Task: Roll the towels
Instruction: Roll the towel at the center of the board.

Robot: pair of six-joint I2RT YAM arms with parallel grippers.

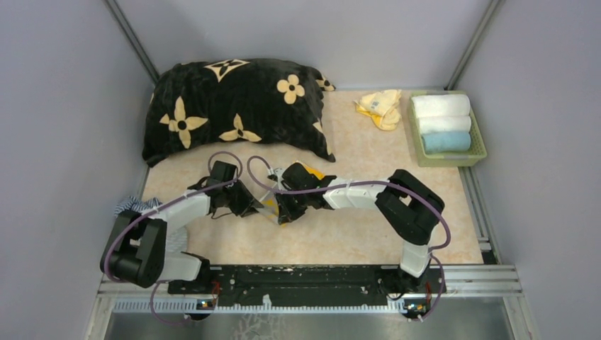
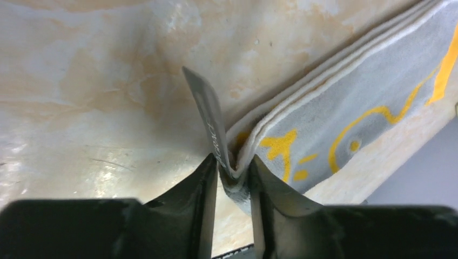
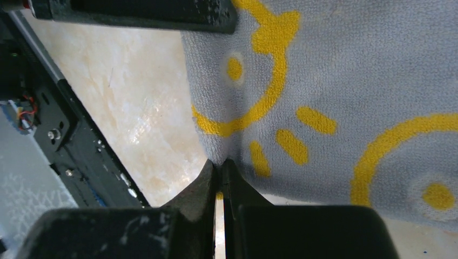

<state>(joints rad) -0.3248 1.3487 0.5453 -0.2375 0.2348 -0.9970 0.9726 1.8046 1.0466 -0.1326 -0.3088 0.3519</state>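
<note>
A grey towel with yellow drawings [image 2: 345,108] lies folded on the table between my two grippers; in the top view only a small part of it [image 1: 270,207] shows under them. My left gripper [image 2: 233,164] is opening around the towel's folded corner, next to its grey care tag [image 2: 208,116]. My right gripper [image 3: 220,162] is shut on the edge of the same towel [image 3: 345,81]. In the top view the left gripper [image 1: 249,205] and the right gripper [image 1: 285,210] meet near the table's middle front.
A black pillow with cream flowers [image 1: 234,106] lies at the back left. A crumpled yellow towel [image 1: 380,108] lies at the back. A green basket [image 1: 478,142] at the back right holds three rolled towels. A striped cloth [image 1: 131,205] lies at the left edge.
</note>
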